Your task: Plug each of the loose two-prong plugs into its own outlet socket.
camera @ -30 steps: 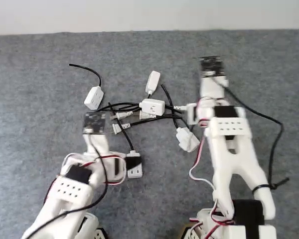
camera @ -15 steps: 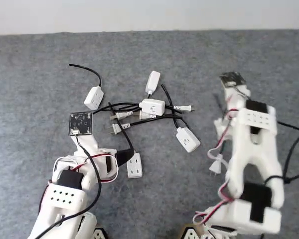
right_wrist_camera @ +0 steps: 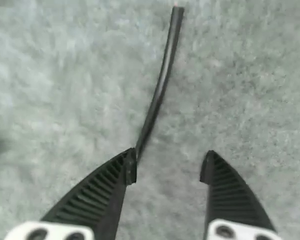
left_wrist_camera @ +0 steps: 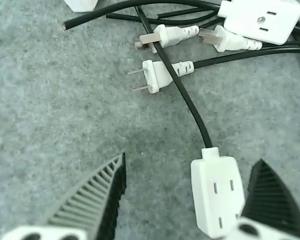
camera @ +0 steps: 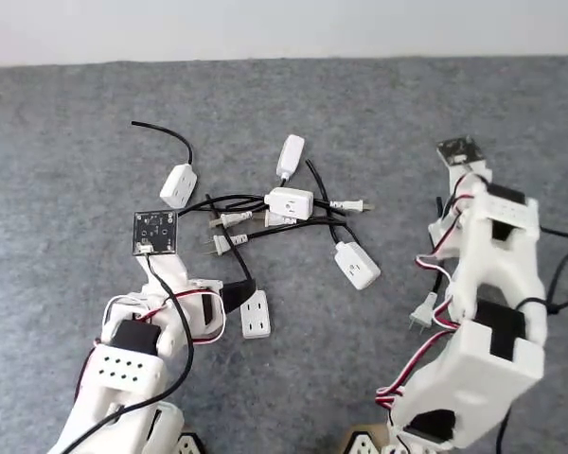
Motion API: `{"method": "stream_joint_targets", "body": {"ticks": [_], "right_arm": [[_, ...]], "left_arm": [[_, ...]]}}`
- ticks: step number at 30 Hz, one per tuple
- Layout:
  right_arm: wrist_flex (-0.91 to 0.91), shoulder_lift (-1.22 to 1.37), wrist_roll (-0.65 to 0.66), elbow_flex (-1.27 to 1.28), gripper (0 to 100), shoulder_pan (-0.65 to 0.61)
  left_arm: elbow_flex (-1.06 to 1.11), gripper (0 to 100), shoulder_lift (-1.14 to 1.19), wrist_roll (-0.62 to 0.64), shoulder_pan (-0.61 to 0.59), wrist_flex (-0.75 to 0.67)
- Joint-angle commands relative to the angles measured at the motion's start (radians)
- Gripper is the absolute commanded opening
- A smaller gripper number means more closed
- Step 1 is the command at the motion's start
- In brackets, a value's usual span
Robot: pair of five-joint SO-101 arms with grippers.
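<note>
Grey carpet, black cord across plug

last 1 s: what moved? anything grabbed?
The right arm swung off the cord tangle to the table's right side; the right gripper is open over carpet by a black cable end. The left arm shifted slightly left; the left gripper is open, with the near outlet by one finger. Nothing new grabbed. One loose plug was carried by its cord to the right side and let go; the other loose plugs and outlets lie as before.
</note>
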Motion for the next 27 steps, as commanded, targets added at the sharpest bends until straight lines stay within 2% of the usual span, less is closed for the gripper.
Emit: {"method": "stream_joint_targets", "body": {"ticks": [1, 4, 6, 9, 13, 16, 20, 27], "right_arm": [[0.077, -0.062, -0.054, -0.106, 23.6, -0.031], [0.143, -0.133, -0.137, -0.130, 23.5, -0.047], [0.182, -0.189, -0.273, -0.121, 22.8, -0.048], [0.242, -0.266, -0.499, -0.060, 15.2, -0.048], [0.291, -0.360, -0.692, 0.061, 8.7, -0.074], [0.297, -0.406, -0.687, 0.203, 9.9, -0.130], [0.150, -0.446, -0.692, 0.391, 10.7, -0.151], [0.079, -0.486, -0.692, 0.463, 10.7, -0.127]], "left_arm": [[-0.008, 36, -0.005, -0.009, 0.000, -0.025], [-0.008, 36, -0.005, -0.009, 0.000, -0.025], [-0.008, 36, -0.005, -0.009, 0.000, -0.025], [-0.005, 36, -0.005, -0.011, 0.002, -0.025], [0.004, 36, -0.002, -0.060, 0.002, -0.025], [0.019, 36, -0.005, -0.091, 0.003, -0.025], [0.021, 36, -0.005, -0.101, 0.002, -0.025], [0.021, 36, 0.002, -0.101, 0.002, -0.052]]}}
